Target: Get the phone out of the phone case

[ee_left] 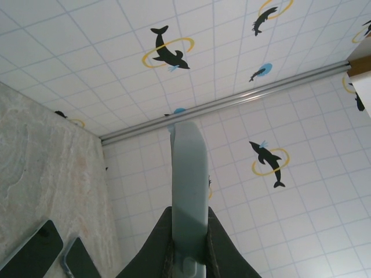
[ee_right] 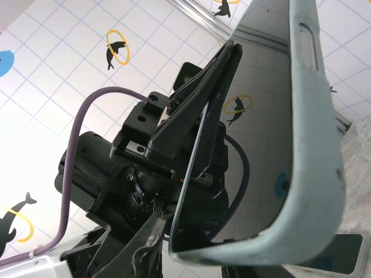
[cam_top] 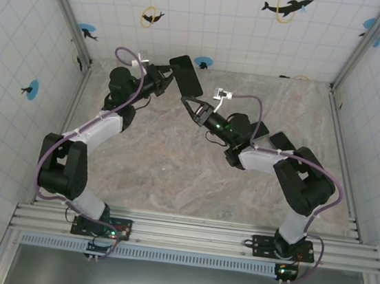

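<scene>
The phone (cam_top: pixel 186 74), its dark glossy screen (ee_right: pixel 255 145) showing, sits in a pale blue-grey phone case (ee_right: pixel 316 174) and is held up above the back of the table. My left gripper (cam_top: pixel 164 78) is shut on the case's edge (ee_left: pixel 189 174), one finger on each side. My right gripper (cam_top: pixel 193 105) reaches up to the phone's lower end. One of its fingers (ee_right: pixel 145 243) lies against the screen edge at the bottom corner. The other finger is hidden behind the case, so I cannot see whether the jaws grip.
Two dark flat slabs (cam_top: pixel 274 137) lie on the marbled table (cam_top: pixel 172 174) under the right arm; they appear as slabs (ee_left: pixel 35 252) in the left wrist view. Tiled walls with dolphin stickers close in the back and sides.
</scene>
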Controlling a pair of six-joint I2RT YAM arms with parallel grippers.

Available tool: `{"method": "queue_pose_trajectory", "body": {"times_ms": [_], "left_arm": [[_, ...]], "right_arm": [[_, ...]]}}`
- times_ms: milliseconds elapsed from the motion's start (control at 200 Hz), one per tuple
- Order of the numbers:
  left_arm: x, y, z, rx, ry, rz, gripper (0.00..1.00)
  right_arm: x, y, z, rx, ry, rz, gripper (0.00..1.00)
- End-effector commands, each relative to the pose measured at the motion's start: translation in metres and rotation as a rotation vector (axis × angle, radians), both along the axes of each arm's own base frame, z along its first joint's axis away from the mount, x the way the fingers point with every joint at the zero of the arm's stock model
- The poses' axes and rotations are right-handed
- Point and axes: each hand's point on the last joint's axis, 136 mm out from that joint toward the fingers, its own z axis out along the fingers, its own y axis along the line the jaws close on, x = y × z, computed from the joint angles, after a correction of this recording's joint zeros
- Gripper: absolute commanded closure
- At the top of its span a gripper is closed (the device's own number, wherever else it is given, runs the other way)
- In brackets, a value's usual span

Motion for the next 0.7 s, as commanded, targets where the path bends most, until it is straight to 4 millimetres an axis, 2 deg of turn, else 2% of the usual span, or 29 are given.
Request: {"method": "queue_pose_trajectory", "body": {"times_ms": [0,445,691], "left_arm": [[-0.009,-0.001,0.029,-0.038,-0.088,-0.009,1.0],[-0.008,-0.005,0.034,-0.053,-0.052,-0.033,1.0],[-0.011,-0.004,0.041,-0.063,-0.053,-0.04,1.0]], "right_arm": [[0.006,0.003,0.016,0.018,-0.053,-0.018,0.74],[0.014,0.001,0.0,-0.163,-0.138,-0.077,0.81],[0.026,-0.01,-0.007,-0.203,-0.122,-0.13,0.83]]}}
